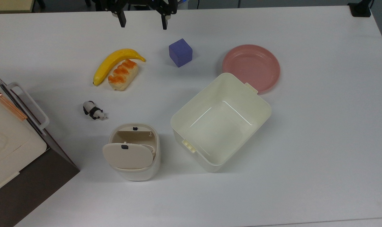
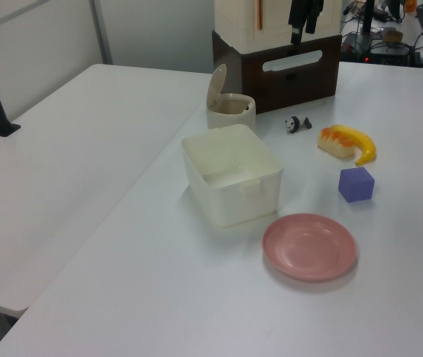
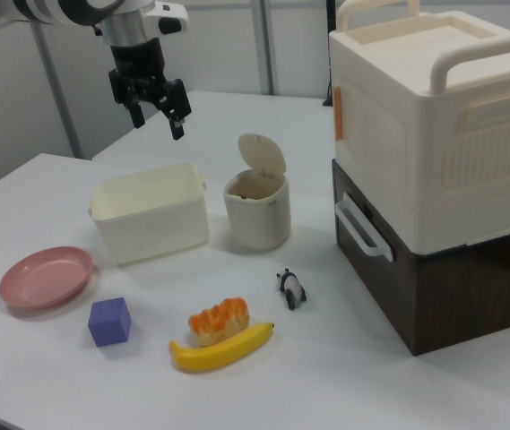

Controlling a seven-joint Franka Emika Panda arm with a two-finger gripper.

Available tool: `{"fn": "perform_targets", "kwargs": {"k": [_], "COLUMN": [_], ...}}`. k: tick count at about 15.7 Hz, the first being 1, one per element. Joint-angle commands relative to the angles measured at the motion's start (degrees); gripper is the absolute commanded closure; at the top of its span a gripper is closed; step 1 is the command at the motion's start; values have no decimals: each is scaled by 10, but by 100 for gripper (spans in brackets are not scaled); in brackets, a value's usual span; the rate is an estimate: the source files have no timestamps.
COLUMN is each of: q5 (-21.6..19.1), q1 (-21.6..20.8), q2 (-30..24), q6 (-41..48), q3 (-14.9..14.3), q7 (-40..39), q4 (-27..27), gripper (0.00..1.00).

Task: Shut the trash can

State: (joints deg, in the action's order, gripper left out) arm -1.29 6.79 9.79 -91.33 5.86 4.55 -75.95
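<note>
The trash can [image 1: 137,171] is a small cream bin on the white table, at the top view's lower left of centre. Its beige lid [image 1: 128,156] stands raised on the hinge and the inside is visible. The trash can [image 3: 256,215] appears in the right view with its lid [image 3: 262,154] upright, and the trash can [image 2: 231,113] sits beside the brown cabinet in the left view. My gripper [image 1: 143,22] hangs open and holds nothing at the table's far edge, well away from the bin. The gripper [image 3: 158,121] is high above the table, also seen as the gripper [image 2: 301,30].
A large lidless cream tub [image 1: 194,104] stands right of the bin. A pink plate [image 1: 251,66], purple cube [image 1: 180,52], banana [image 1: 113,61], bread roll [image 1: 123,75] and toy panda [image 1: 94,110] lie around. A cream box on a brown cabinet [image 1: 17,151] fills the top view's left edge.
</note>
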Motion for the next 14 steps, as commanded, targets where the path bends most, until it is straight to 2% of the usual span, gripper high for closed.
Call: {"fn": "perform_targets", "kwargs": {"k": [1,8,10,11,12,13,14], "q5": [-6,-5,-4,-3,-3,-4,-2], "q1": [-1,-1,-1,-1,-1,-1,-1], "q2": [-12,-11,-11,-11,-8,-6,0], "q6": [-12,-15,-16,-17,-24,-39,-60], "q3": [-6,-6,-7,-7,-6,-7,-6], "q7": [-19,-18,-18,-18,-16,-14,-11], "q4": [-17,-17,-17,-17,-17,-17,-17], "gripper": [0,0,11,27,56,77,87]}}
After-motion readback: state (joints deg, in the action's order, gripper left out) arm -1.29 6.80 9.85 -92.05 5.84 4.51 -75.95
